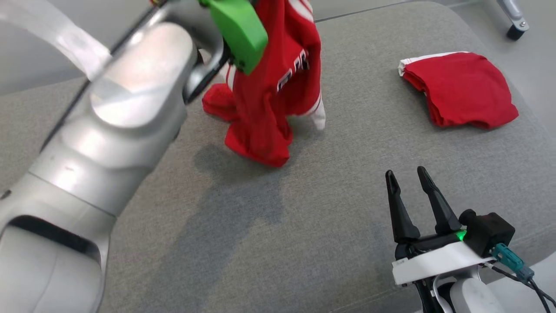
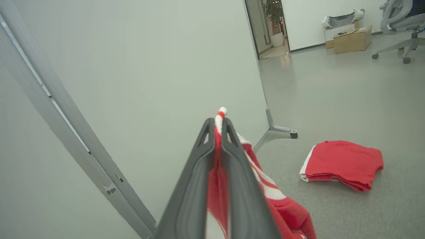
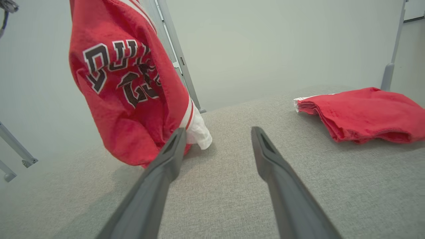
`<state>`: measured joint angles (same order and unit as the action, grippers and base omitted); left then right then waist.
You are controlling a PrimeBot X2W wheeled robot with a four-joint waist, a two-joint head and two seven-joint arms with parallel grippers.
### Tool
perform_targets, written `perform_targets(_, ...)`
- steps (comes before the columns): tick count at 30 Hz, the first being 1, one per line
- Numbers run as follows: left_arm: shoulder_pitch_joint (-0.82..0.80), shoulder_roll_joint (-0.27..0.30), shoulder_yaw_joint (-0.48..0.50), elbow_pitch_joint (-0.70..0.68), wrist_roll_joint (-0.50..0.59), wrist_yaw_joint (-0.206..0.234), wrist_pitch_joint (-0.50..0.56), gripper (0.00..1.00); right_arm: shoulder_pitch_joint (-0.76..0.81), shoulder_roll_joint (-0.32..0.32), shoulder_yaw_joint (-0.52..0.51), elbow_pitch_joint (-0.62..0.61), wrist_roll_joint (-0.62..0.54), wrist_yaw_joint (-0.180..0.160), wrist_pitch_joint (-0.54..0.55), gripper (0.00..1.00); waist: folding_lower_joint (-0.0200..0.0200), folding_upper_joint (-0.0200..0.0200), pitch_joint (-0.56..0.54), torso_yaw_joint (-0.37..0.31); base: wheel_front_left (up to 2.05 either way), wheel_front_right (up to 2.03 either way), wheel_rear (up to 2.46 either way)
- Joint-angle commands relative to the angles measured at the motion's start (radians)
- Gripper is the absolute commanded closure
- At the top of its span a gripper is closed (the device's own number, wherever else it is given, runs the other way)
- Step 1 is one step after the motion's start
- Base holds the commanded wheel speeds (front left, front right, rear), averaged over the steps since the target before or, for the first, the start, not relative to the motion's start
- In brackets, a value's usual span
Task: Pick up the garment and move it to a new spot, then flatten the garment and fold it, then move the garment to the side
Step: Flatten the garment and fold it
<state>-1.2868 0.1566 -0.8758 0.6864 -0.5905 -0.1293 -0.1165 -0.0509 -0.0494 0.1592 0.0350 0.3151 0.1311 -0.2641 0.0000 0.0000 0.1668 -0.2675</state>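
Two dark fingers [image 2: 199,172] of the left gripper [image 2: 219,121] are pinching a rolled red-and-white edge of the garment [image 1: 269,95], which is hanging from them down to the grey worktop [image 1: 347,195]; whether its lowest folds are touching is hard to tell. Its top is running off the head view's upper edge, a green housing [image 1: 241,30] and the pale left forearm [image 1: 121,108] are covering its near side, and the black lettering [image 3: 123,79] is creasing into folds, so no whole word is showing. The right gripper [image 1: 406,174] is hovering low over the worktop, apart from the hanging cloth, its fingers standing wide and holding nothing. A folded red cloth [image 1: 460,89] is lying further right, with a white partition [image 2: 149,66] on a caster [image 1: 516,31] standing beyond.
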Motion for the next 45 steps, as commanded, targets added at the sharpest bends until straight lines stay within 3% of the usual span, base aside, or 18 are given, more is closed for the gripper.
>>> perform_targets(1, -0.036, -0.006, 0.021, 0.003, -0.024, -0.001, 0.007, 1.00, 0.014, -0.002, -0.001, 0.001, 0.009, -0.001, 0.000, 0.00, 0.0000, 0.0000, -0.024, -0.028, 0.00, 0.00, 0.00)
perform_targets(5, -0.166, -0.048, 0.155, 0.046, -0.145, 0.049, 0.056, 1.00, 0.025, -0.002, 0.006, 0.007, 0.031, -0.001, 0.000, 0.00, 0.0000, 0.0000, -0.031, -0.052, 0.00, 0.00, 0.00)
perform_targets(9, -0.250, -0.078, 0.306, 0.155, -0.283, 0.179, 0.101, 1.00, 0.025, -0.002, 0.009, 0.007, 0.047, -0.001, 0.000, 0.00, 0.0000, 0.0000, -0.033, -0.065, 0.00, 0.00, 0.00)
perform_targets(12, -0.222, -0.069, 0.377, 0.273, -0.337, 0.260, 0.101, 1.00, 0.028, -0.002, 0.006, 0.009, 0.057, -0.001, 0.000, 0.00, 0.0000, 0.0000, -0.049, -0.075, 0.00, 0.00, 0.00)
perform_targets(14, -0.148, -0.046, 0.402, 0.360, -0.365, 0.285, 0.110, 1.00, 0.033, -0.002, 0.005, 0.010, 0.061, -0.001, 0.000, 0.00, 0.0000, 0.0000, -0.062, -0.078, 0.00, 0.00, 0.00)
perform_targets(20, 0.120, 0.022, 0.470, 0.521, -0.445, 0.243, 0.063, 1.00, 0.051, -0.002, -0.011, 0.003, 0.055, -0.001, 0.000, 0.00, 0.0000, 0.0000, -0.083, -0.062, 0.00, 0.00, 0.00)
perform_targets(25, 0.290, 0.070, 0.539, 0.565, -0.509, 0.210, -0.025, 1.00, 0.063, -0.002, -0.021, 0.002, 0.030, -0.001, 0.000, 0.00, 0.0000, 0.0000, -0.085, -0.018, 0.00, 0.00, 0.00)
perform_targets(31, 0.381, 0.122, 0.621, 0.582, -0.572, 0.211, -0.111, 1.00, 0.048, -0.002, -0.016, 0.004, 0.011, 0.000, 0.000, 0.00, 0.0000, 0.0000, -0.073, 0.039, 0.00, 0.00, 0.00)
perform_targets(38, 0.423, 0.141, 0.671, 0.575, -0.598, 0.178, -0.143, 1.00, 0.049, -0.002, -0.009, 0.014, 0.002, 0.000, 0.000, 0.00, 0.0000, 0.0000, -0.069, 0.104, 0.00, 0.00, 0.00)
perform_targets(39, 0.427, 0.139, 0.678, 0.565, -0.601, 0.163, -0.143, 0.66, 0.047, -0.002, -0.006, 0.017, -0.001, -0.001, 0.000, 0.00, 0.0000, 0.0000, -0.068, 0.114, 0.00, 0.00, 0.00)
perform_targets(40, 0.435, 0.140, 0.677, 0.554, -0.590, 0.148, -0.147, 0.00, 0.046, -0.002, -0.004, 0.020, -0.003, 0.000, 0.000, 0.00, 0.0000, 0.0000, -0.068, 0.124, 0.00, 0.00, 0.00)
perform_targets(43, 0.461, 0.172, 0.668, 0.455, -0.494, 0.100, -0.148, 0.00, 0.040, -0.002, 0.001, 0.030, 0.000, 0.000, 0.000, 0.00, 0.0000, 0.0000, -0.064, 0.155, 0.00, 0.00, 0.00)
perform_targets(45, 0.507, 0.192, 0.684, 0.331, -0.375, 0.111, -0.149, 0.00, 0.032, -0.002, 0.003, 0.043, 0.006, -0.001, 0.000, 0.00, 0.0000, 0.0000, -0.060, 0.176, 0.00, 0.00, 0.00)
